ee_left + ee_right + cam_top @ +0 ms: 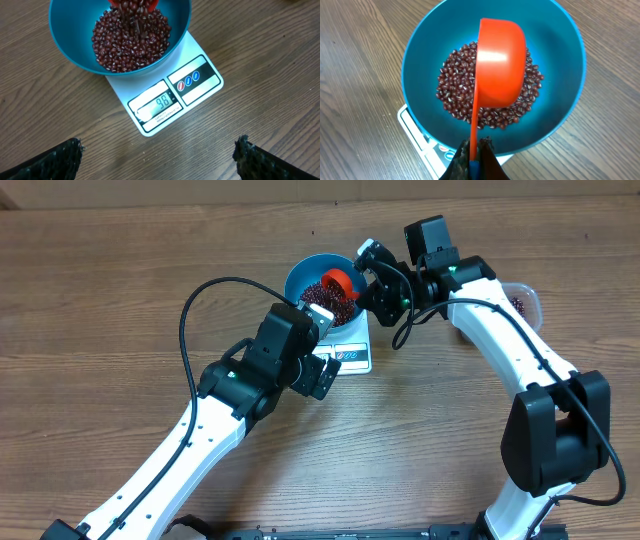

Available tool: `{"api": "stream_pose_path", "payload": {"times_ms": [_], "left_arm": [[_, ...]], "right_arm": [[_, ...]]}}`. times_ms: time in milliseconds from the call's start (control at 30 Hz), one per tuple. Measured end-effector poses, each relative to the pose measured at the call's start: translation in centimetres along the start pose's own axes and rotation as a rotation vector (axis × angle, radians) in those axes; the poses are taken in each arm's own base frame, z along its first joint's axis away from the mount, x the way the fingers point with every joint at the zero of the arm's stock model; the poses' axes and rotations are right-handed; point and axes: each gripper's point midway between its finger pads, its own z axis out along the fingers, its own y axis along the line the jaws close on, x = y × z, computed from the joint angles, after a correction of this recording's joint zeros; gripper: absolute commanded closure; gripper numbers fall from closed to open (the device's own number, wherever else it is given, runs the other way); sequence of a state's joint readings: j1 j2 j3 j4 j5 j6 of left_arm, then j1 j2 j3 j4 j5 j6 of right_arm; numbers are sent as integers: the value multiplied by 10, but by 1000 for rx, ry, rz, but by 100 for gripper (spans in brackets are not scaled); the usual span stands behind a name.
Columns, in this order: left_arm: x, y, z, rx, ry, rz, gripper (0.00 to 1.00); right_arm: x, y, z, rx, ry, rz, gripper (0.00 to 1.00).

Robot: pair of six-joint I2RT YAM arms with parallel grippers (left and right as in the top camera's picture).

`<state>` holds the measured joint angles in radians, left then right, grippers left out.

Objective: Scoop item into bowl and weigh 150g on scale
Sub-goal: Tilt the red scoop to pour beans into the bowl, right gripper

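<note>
The blue bowl (298,275) (65,35) (560,60) stands on the white scale (352,352) (200,90) (415,132), whose display reads 98. A heap of dark red beans (322,298) (130,42) (455,95) lies in the bowl. My right gripper (368,265) (476,145) is shut on the handle of an orange-red scoop (338,280) (500,65), which is tipped over above the bowl. In the left wrist view beans fall from the scoop (132,4). My left gripper (325,362) (160,155) hangs open and holds nothing, over the table just in front of the scale.
A clear plastic tub (522,302) with more beans stands at the right, partly behind the right arm. Both arms crowd around the scale. Bare wooden tabletop (120,280) lies to the left and front.
</note>
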<state>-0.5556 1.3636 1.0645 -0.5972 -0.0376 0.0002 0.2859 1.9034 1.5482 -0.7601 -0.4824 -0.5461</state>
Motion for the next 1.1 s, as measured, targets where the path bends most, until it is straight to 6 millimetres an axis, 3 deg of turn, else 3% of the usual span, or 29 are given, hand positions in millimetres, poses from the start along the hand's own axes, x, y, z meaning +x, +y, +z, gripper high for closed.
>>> {"api": "stream_pose_path", "payload": {"times_ms": [367,767,1100], "left_arm": [[0,0,0,0,0,0,0],[0,0,0,0,0,0,0],[0,0,0,0,0,0,1]], "right_arm": [[-1,-11,-11,79,46,-112,96],[-24,-6,-48,183,13,-301,96],[-26,-2,-46,260,73,-383,96]]}}
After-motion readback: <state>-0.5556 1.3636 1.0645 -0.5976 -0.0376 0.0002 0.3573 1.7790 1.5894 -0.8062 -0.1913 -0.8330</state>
